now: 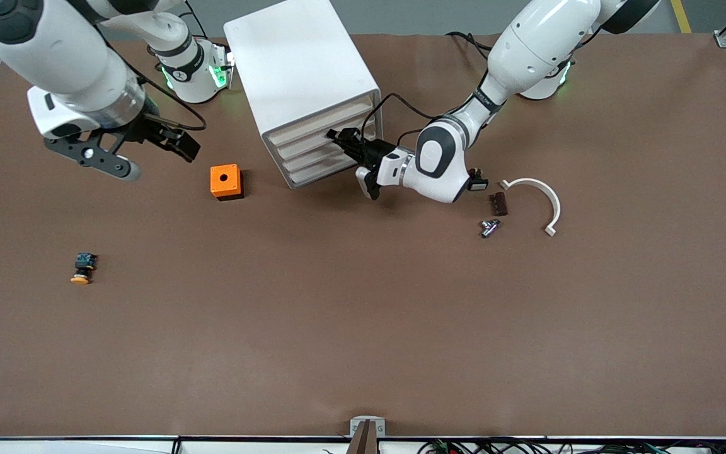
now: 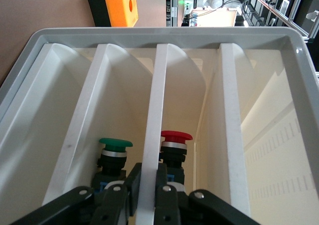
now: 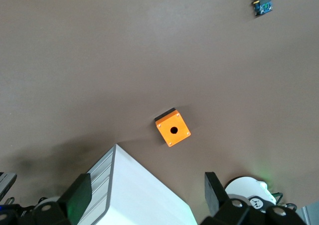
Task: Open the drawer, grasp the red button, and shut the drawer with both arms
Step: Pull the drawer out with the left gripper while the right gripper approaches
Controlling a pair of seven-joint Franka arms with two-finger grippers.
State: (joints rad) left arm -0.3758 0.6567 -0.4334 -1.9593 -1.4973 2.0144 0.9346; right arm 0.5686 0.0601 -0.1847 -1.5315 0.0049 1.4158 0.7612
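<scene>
Nearest the front camera: small grey bracket (image 1: 367,426) at the bottom centre of the frame, on the edge of the brown worktop (image 1: 363,328).

Coming down from the upper corner at its own end of the frame, right arm (image 1: 54,57), moving. Right gripper (image 1: 152,157) up in the air over bare worktop, just beside the orange cube, fingers (image 1: 120,168) wide apart and holding nothing.

Reaching from the other upper corner toward the centre, left arm (image 1: 514,57), wrist bent low at the cabinet front.

Upper centre of the frame: big white cabinet (image 1: 300,69) with 4 stacked drawers, fronts angled toward the left arm's end.

Left gripper (image 2: 147,177) at that front, fingers (image 2: 162,177) clamped together on the pale front lip of 1 drawer (image 2: 152,125). Which of the 4: cannot tell.

White curved piece (image 1: 542,195) in mid frame, toward the left arm's end.

Orange cube (image 1: 225,181) with a round hole on top, beside the cabinet on the right arm's end.

In the left wrist view, red-capped button (image 2: 175,140) upright inside the cabinet, just beside the gripped lip. Green-capped button (image 2: 115,150) upright in the neighbouring slot.

Yellow-capped button (image 1: 82,268) on its side in the lower half of the frame, toward the right arm's end, well apart from everything else.

Brown block (image 1: 498,203) and metal fitting (image 1: 489,227) near each other, between the left arm's wrist and the white curved piece.
</scene>
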